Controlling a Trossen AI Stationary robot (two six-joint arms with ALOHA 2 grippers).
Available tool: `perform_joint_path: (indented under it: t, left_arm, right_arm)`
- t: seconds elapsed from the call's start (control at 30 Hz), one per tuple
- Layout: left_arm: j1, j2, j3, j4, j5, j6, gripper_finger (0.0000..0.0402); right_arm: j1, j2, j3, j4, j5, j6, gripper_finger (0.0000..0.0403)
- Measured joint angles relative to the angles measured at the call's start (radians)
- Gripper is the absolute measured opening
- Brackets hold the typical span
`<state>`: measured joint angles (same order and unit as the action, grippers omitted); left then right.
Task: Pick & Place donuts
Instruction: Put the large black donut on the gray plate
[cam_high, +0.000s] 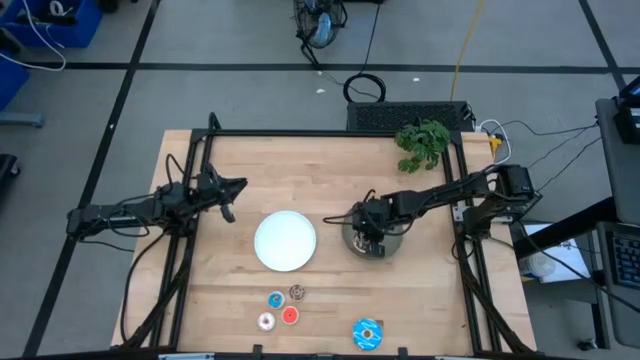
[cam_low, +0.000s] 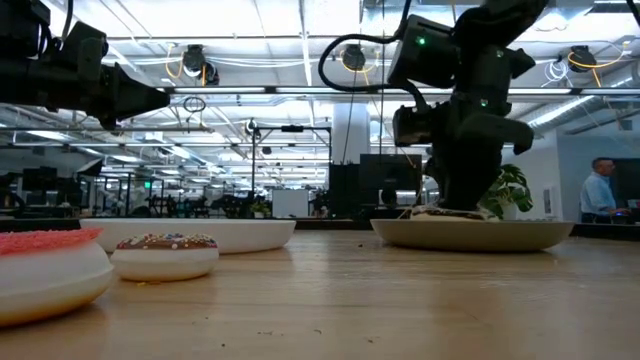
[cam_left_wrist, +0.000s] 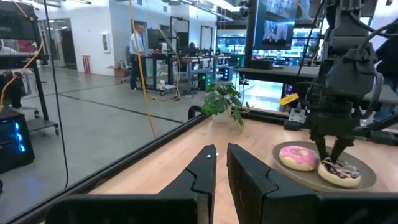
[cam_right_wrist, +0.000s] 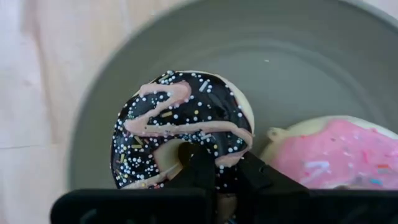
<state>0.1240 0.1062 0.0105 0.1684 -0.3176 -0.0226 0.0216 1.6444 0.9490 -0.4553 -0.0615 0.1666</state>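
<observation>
Right gripper (cam_right_wrist: 219, 167) fingers are pinching the brown sprinkled donut (cam_right_wrist: 180, 121) on the grey plate (cam_right_wrist: 298, 68); left gripper (cam_left_wrist: 221, 163) fingers are nearly touching.

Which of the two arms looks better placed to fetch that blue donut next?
Probably the right. Its gripper sits over the grey plate, nearer the blue sprinkled donut; the left gripper waits farther off, beyond the white plate.
</observation>
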Motion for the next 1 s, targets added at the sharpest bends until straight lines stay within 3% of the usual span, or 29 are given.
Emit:
perform_joint_path:
  t: [0.1,0.5,1.0]
  left_arm:
    - [0.000,0.000,0.000,0.000,0.000,-0.001,0.0047]
    - [0.000,0.000,0.000,0.000,0.000,-0.001,0.0047]
    - [0.000,0.000,0.000,-0.002,0.001,-0.007,0.0047]
  right_arm:
    - [0.000,0.000,-0.002,0.003,0.036,0.008,0.0013]
    - [0.005,0.000,-0.003,0.025,0.007,0.008,0.0022]
    - [0.033,0.000,-0.003,0.070,0.011,0.013,0.0168]
